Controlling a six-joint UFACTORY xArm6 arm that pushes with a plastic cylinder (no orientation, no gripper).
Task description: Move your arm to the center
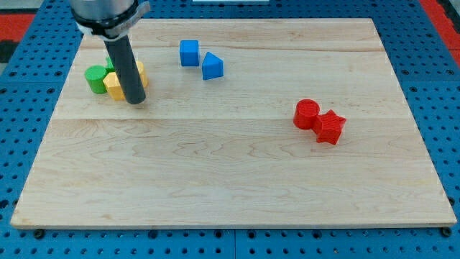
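Note:
My dark rod comes down from the view's top left, and my tip [135, 101] rests on the wooden board [230, 165] in its upper left part. It stands right beside a cluster of blocks: a green cylinder [95, 78], a yellow block [114, 85], and a second yellow block [141, 73] partly hidden behind the rod. A small bit of another green block [110, 63] shows behind the rod. The tip is just to the right of the first yellow block and seems to touch it.
A blue cube [189, 52] and a blue triangular block [212, 66] sit near the view's top centre. A red cylinder [306, 114] and a red star-like block [330, 126] touch each other at the right. A blue pegboard [445, 86] surrounds the board.

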